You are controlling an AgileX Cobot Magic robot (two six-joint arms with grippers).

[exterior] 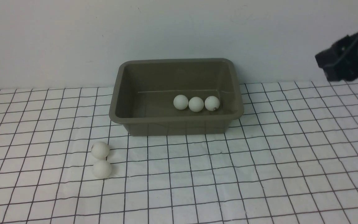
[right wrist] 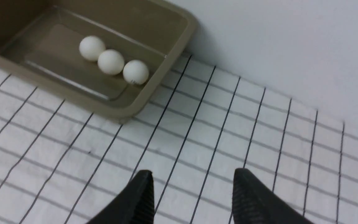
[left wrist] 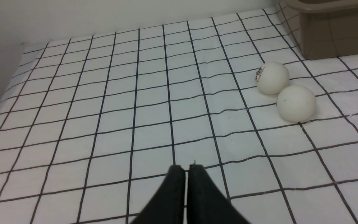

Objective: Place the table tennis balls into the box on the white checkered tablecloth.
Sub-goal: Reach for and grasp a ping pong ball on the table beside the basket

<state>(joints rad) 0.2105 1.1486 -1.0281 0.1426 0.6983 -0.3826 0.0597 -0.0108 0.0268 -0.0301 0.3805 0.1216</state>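
Observation:
The olive-brown box [exterior: 121,93] stands on the white checkered tablecloth [exterior: 259,161] near the back wall. Three table tennis balls [exterior: 196,104] lie in a row inside it, toward its right end; they also show in the right wrist view [right wrist: 111,62]. Two more balls touch each other on the cloth, left of the box's front: one nearer the box [exterior: 100,150] and one in front of it [exterior: 102,169]. My left gripper [left wrist: 186,169] is shut and empty, low over the cloth, apart from those balls [left wrist: 296,103]. My right gripper [right wrist: 193,177] hangs open and empty, right of the box [right wrist: 172,59].
The right arm [exterior: 350,59] is a dark blurred mass at the far right, in front of the pale back wall [exterior: 179,28]. The cloth's left edge [left wrist: 8,90] shows in the left wrist view.

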